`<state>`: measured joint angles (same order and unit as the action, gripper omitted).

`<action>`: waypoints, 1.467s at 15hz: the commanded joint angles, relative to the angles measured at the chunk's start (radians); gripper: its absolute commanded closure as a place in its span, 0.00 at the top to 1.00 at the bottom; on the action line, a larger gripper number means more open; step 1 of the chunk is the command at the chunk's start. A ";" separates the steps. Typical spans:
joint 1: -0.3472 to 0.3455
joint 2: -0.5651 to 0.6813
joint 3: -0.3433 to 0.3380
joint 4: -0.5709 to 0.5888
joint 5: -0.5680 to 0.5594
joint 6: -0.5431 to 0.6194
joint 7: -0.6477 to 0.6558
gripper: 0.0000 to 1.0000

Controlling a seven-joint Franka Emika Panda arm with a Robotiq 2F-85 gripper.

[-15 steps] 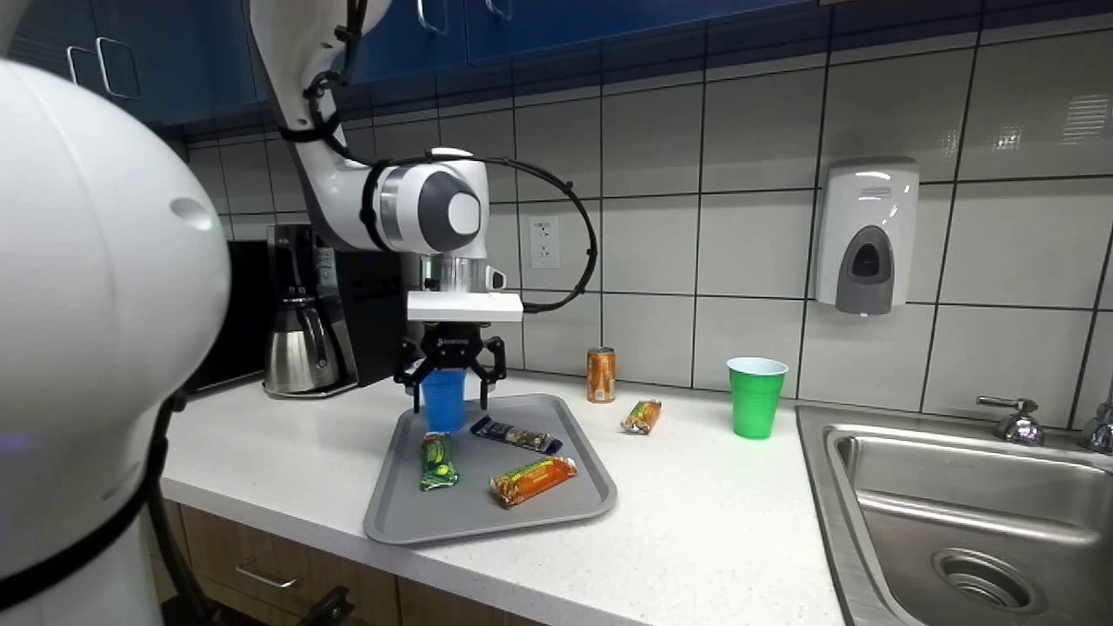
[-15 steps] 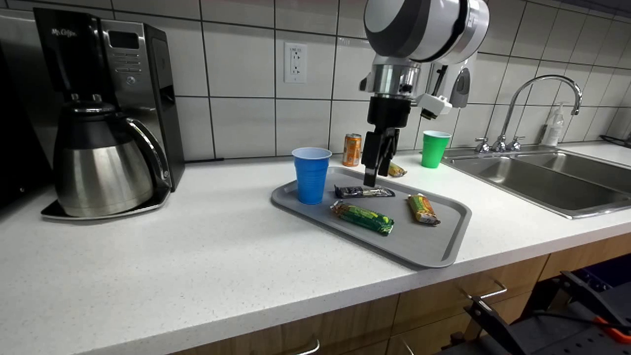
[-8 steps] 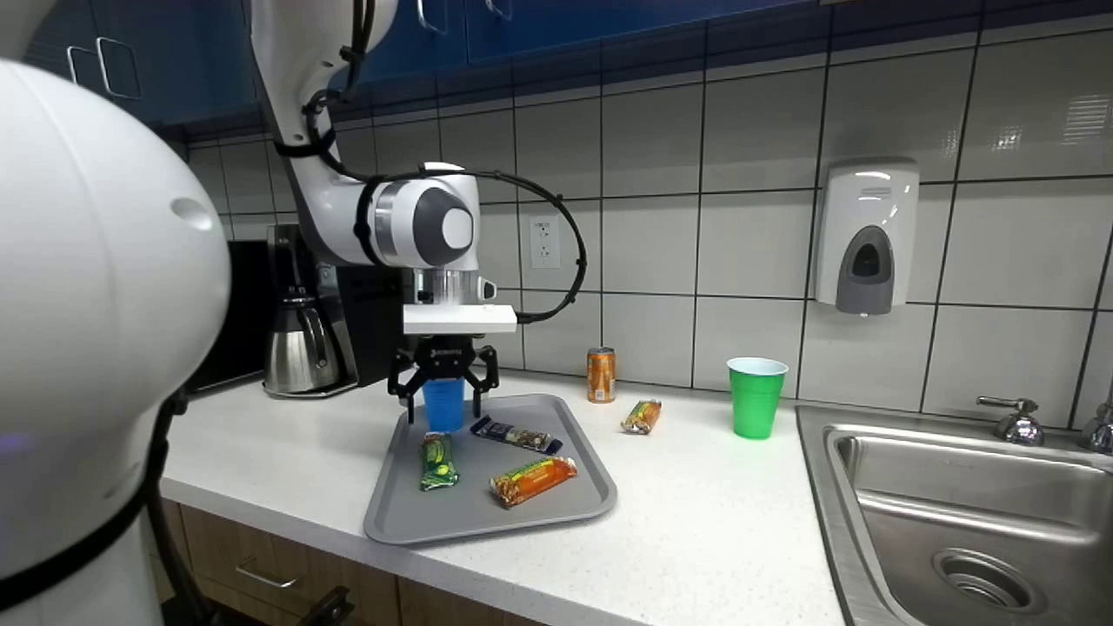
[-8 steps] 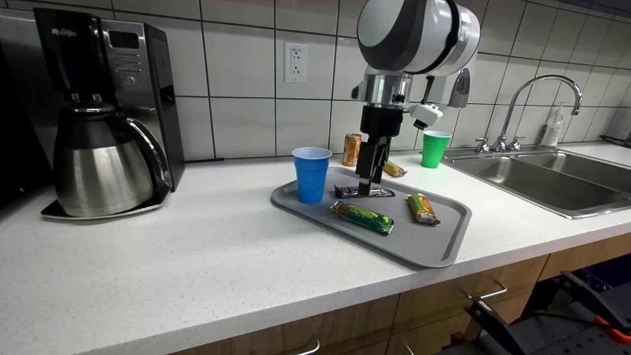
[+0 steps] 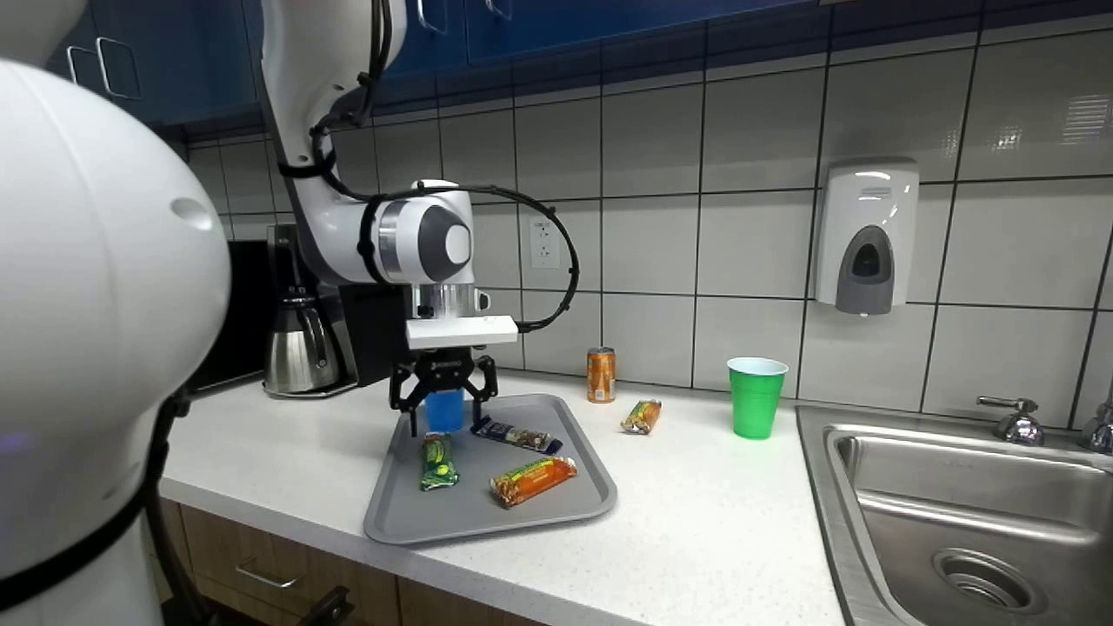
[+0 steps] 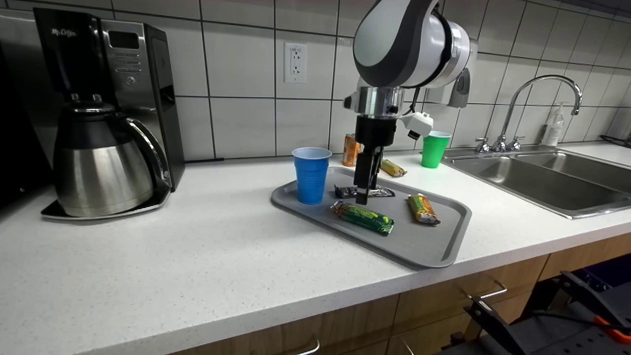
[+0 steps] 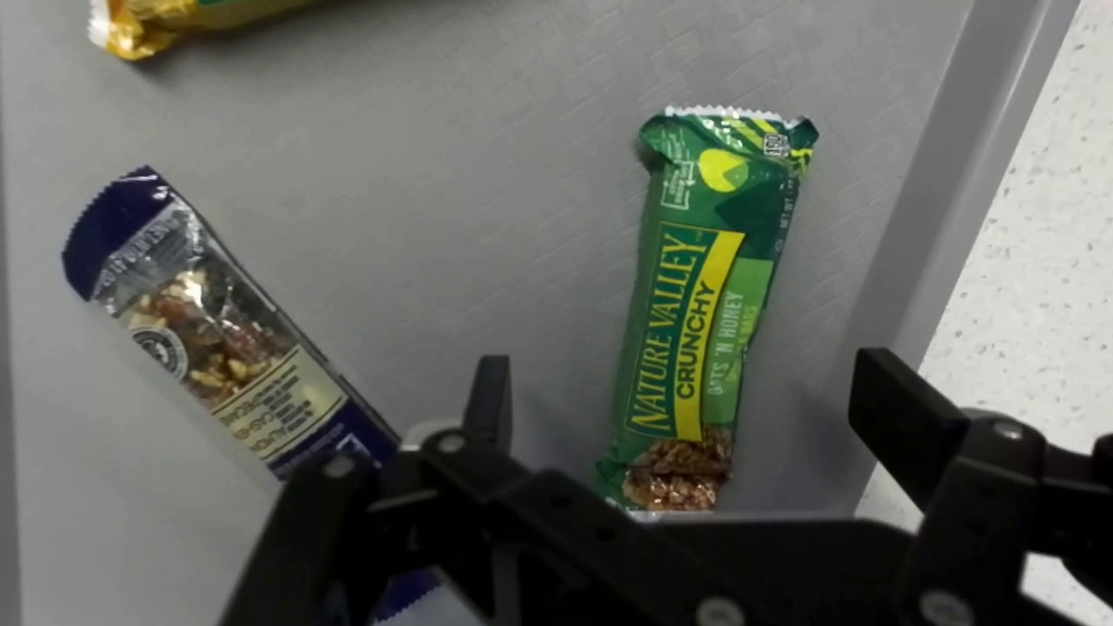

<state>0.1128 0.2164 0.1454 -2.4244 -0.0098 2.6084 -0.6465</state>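
Note:
My gripper (image 5: 445, 420) is open and empty, its fingers pointing down just above the grey tray (image 5: 469, 517). In the wrist view the fingers (image 7: 687, 378) stand on either side of a green granola bar (image 7: 696, 296), apart from it. The green bar also lies on the tray in both exterior views (image 5: 438, 461) (image 6: 365, 218). A dark blue nut bar (image 7: 235, 348) lies beside it, partly hidden by a finger. An orange granola bar (image 5: 533, 480) lies on the tray's near part. A blue cup (image 6: 311, 175) stands upright on the tray, behind the gripper.
An orange can (image 5: 601, 375), another granola bar (image 5: 642, 417) and a green cup (image 5: 756, 397) stand or lie beyond the tray on the counter (image 6: 197, 256). A coffee maker (image 6: 108, 123) stands on one side, a sink (image 5: 956, 522) on the other. Tiled wall behind.
My gripper has come down and moved toward the green bar, with its fingers staying open. The tray, the bars and the cups have not moved.

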 commanded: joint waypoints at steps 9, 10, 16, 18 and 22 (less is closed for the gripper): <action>-0.005 0.100 0.031 0.091 -0.068 -0.011 0.067 1.00; -0.005 0.104 0.033 0.096 -0.069 -0.011 0.073 1.00; 0.007 0.121 0.035 0.108 -0.089 -0.020 0.140 1.00; 0.009 0.122 0.036 0.105 -0.096 -0.023 0.158 1.00; 0.012 0.126 0.034 0.098 -0.108 -0.026 0.184 1.00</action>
<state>0.1240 0.3410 0.1724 -2.3395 -0.0833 2.6165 -0.5146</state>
